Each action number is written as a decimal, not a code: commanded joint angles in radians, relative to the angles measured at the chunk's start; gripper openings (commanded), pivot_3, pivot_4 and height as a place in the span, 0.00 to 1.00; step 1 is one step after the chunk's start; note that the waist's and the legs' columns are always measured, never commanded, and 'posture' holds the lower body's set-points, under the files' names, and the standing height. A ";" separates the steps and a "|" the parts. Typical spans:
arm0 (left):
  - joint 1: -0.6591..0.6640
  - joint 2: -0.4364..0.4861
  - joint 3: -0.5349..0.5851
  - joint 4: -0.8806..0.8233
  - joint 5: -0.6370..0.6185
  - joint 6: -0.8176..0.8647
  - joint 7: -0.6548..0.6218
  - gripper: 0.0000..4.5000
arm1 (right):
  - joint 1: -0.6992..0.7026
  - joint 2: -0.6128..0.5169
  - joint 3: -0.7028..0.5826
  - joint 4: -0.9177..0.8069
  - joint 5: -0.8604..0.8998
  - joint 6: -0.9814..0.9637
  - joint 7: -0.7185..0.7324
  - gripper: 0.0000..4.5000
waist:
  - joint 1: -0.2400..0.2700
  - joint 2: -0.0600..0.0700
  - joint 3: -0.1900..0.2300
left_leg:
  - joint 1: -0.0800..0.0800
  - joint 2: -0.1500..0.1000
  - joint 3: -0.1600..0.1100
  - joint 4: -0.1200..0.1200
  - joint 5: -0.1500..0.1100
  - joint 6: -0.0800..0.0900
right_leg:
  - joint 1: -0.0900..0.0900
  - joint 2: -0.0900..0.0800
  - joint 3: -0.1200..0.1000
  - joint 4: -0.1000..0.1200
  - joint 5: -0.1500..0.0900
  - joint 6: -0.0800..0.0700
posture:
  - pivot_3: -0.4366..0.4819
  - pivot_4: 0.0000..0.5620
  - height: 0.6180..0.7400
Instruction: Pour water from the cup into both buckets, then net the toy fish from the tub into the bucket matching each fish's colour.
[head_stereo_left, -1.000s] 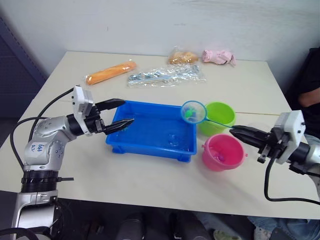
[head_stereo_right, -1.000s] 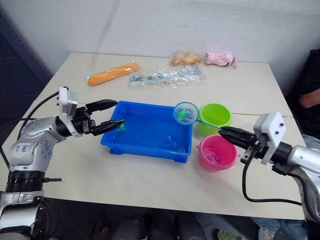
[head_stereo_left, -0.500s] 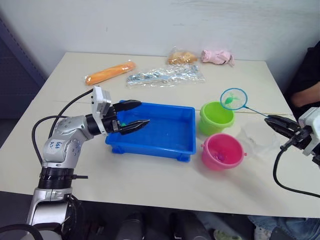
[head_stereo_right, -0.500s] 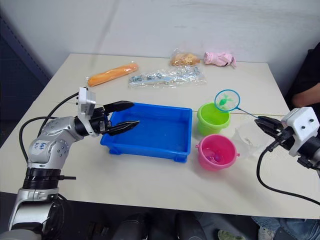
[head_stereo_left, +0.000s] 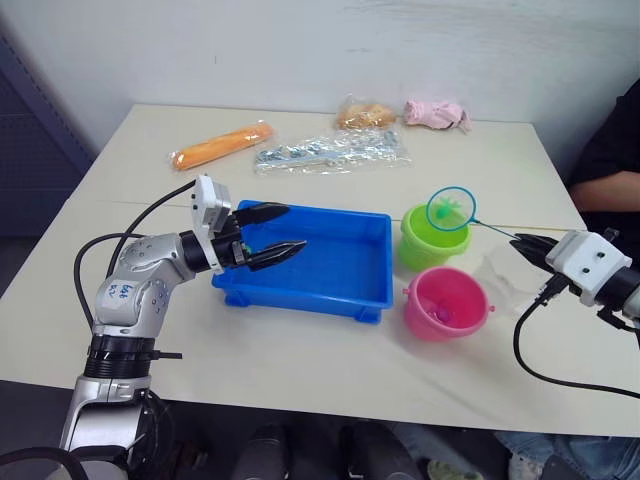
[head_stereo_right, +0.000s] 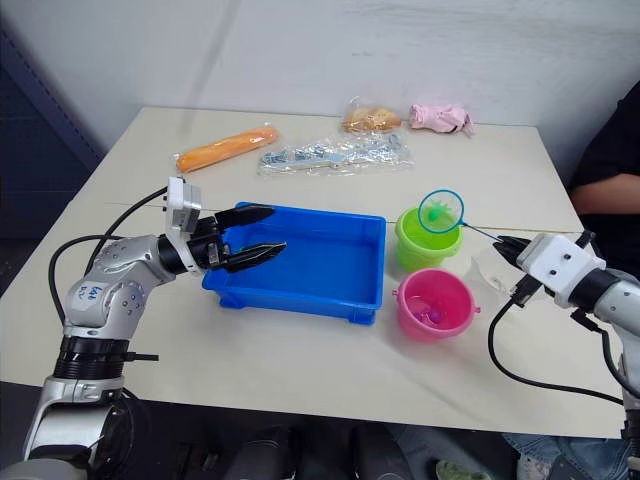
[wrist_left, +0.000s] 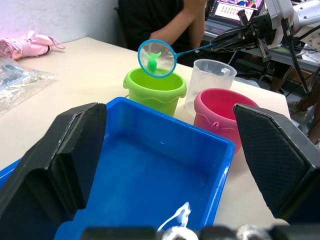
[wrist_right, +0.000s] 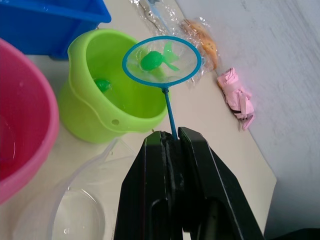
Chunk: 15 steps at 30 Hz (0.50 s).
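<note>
- The net (wrist_right: 161, 59) hung in the air just over the far rim of the green bucket (wrist_right: 107, 95), its blue hoop tilted, with one green toy fish (wrist_right: 156, 60) lying in the mesh.
- Judged by its build, the net was very light, and its thin handle looked springy. Held at the far end of that handle, the hoop would likely wobble, so a slow tip seemed wise. The small, smooth fish would probably slide out readily once the hoop turned over.
- The right gripper (wrist_right: 170, 141) pinched the end of the handle, its two black fingers closed tight around it with almost no gap.
- Another green fish (wrist_right: 102, 85) already lay inside the green bucket. The pink bucket (head_stereo_left: 445, 301) stood just nearer, and the cup (wrist_left: 211, 76) stood on the table to the right of both buckets.
- The left gripper (head_stereo_left: 270, 232) hovered over the left end of the tub (head_stereo_left: 330, 285), fingers spread wide and holding nothing.
</note>
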<state>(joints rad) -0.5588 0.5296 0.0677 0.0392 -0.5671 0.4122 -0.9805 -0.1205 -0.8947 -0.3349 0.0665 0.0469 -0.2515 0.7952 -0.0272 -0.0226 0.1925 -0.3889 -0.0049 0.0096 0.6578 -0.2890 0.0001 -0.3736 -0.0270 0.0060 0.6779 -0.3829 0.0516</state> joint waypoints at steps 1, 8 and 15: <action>-0.009 -0.003 0.007 -0.040 0.001 -0.013 -0.001 0.97 | 0.006 -0.024 -0.022 -0.013 -0.042 -0.094 -0.048 0.00 | 0.000 0.000 0.000 | 0.000 0.000 0.000 0.000 0.000 0.000 | 0.000 0.000 0.000 0.000 0.000 0.000 | 0.48 0.27 1.00; -0.023 -0.014 -0.006 -0.030 0.010 -0.021 -0.005 0.97 | 0.017 -0.102 0.004 0.013 -0.262 -0.318 -0.168 0.00 | 0.000 0.000 0.000 | 0.000 0.000 0.000 0.001 0.000 0.000 | 0.000 0.000 0.000 0.001 0.000 0.000 | 0.48 0.27 1.00; -0.060 -0.009 -0.023 -0.031 0.031 -0.004 0.004 0.97 | 0.025 -0.162 0.000 0.074 -0.491 -0.458 -0.375 0.00 | 0.000 0.000 0.000 | 0.000 0.000 0.000 0.001 0.001 -0.001 | 0.000 0.000 0.000 0.001 0.000 0.000 | 0.48 0.27 1.00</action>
<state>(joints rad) -0.5937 0.5132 0.0415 0.0395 -0.5397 0.4069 -0.9768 -0.0945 -1.0260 -0.3146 0.1357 -0.4097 -0.6817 0.4761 -0.0269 -0.0226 0.1925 -0.3890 -0.0050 0.0101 0.6592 -0.2880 -0.0015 -0.3735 -0.0268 0.0065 0.6789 -0.3829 0.0517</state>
